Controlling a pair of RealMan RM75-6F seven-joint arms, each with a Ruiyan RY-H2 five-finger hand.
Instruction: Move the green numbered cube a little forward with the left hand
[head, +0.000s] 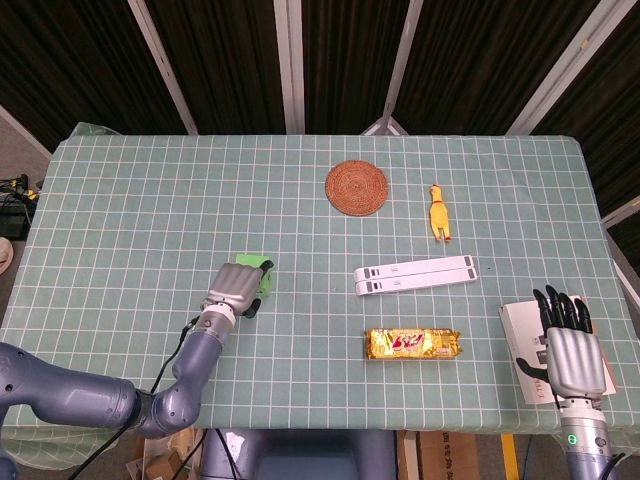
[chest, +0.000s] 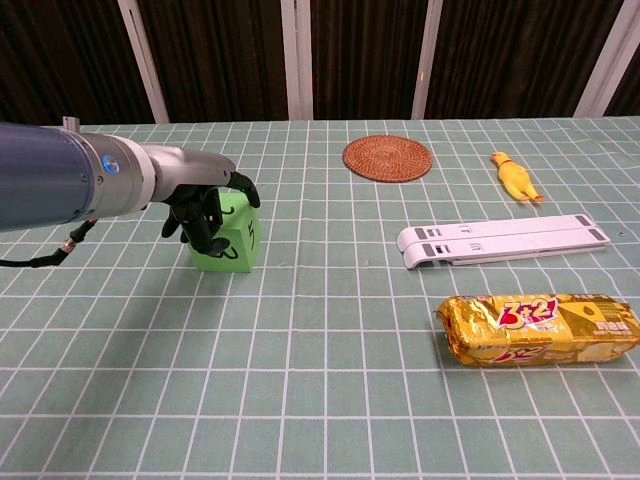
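Your left robot hand grips the green numbered cube with its dark fingers curled over the cube's top; the cube sits on the table, left of the white folding stand. Your right robot hand rests open, fingers apart, over a white booklet

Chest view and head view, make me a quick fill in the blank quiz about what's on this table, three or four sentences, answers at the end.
1. The left hand holds the ____ numbered cube.
2. The round woven coaster lies beside a yellow rubber ____.
3. The snack bar has a ____ wrapper.
4. The right hand holds ____.

Missing words: green; chicken; gold; nothing
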